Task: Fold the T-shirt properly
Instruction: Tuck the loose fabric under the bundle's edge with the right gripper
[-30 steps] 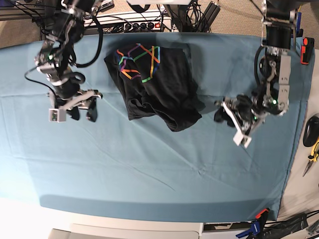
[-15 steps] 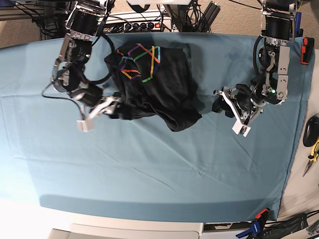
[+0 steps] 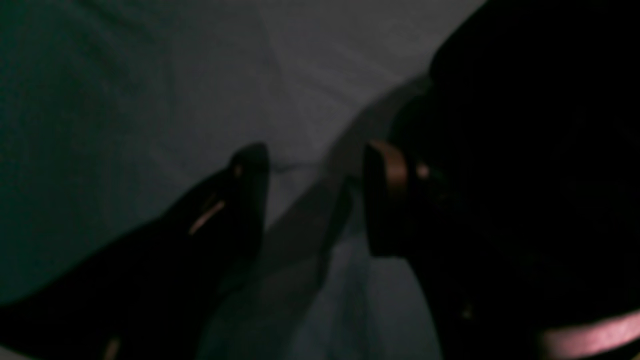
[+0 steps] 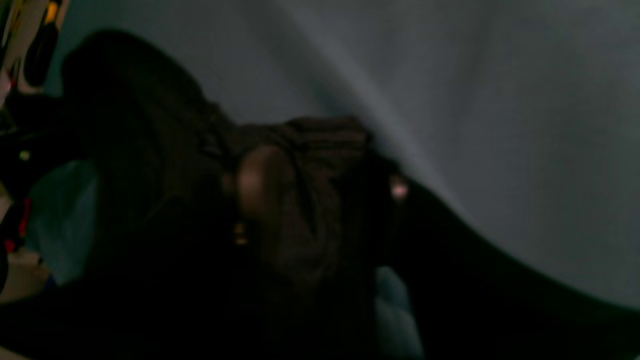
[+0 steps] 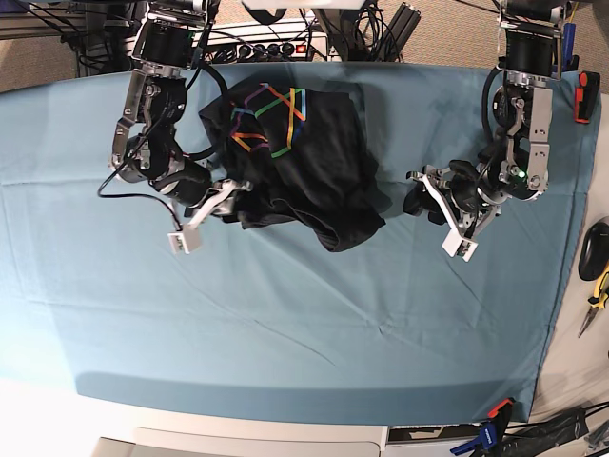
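The T-shirt (image 5: 295,162) is seen bunched in a loose heap on the far middle of the desk, which is covered by a teal table cloth (image 5: 285,314); the rainbow line print (image 5: 265,119) is turned upward near its far edge, and dark folds are spread toward the near side. At the heap's edge on the base view's left, the right gripper (image 5: 231,195) is placed against the cloth, and in the right wrist view black ribbed fabric (image 4: 310,150) is seen gathered between its fingers (image 4: 260,182) (the picture is dim and blurred, so whether the fabric is firmly clamped cannot be told). On the other side, the left gripper (image 5: 433,205) is held just beside the shirt's edge without touching it; in the left wrist view its fingers (image 3: 250,170) are shown about half open over bare table cloth, with nothing between them. Beyond the cloth's right edge, yellow-handled pliers (image 5: 598,297) are seen lying on the desk.
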Available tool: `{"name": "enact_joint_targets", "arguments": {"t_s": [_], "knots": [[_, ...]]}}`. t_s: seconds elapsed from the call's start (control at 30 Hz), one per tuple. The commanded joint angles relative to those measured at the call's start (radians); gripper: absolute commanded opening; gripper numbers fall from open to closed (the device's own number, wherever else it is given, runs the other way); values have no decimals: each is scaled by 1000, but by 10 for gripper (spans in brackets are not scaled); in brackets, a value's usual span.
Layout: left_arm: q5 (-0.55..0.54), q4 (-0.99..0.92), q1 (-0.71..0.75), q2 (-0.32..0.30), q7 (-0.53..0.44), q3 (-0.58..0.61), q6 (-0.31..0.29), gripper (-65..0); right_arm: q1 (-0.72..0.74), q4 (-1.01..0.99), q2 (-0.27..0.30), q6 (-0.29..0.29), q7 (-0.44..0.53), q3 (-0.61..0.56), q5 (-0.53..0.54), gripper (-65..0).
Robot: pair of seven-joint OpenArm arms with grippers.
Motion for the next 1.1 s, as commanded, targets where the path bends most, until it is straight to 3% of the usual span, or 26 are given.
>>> {"name": "enact_joint_targets", "arguments": {"t_s": [0.0,0.23,0.57,1.07], "knots": [[-7,11,-5,-5,12,-1,-3,-334,19,16,3,6,26,9,16,-458],[-11,11,-5,-5,8,-1,-6,-334,19,15,3,6,38,19,0,-650],[-11,11,-5,-5,1,-1,-7,-334,26,15,5,5,150,19,-150,-650],[-18,11,-5,-5,0,-1,-8,-334,124,13,6,-18,212,19,-229,-650]]}}
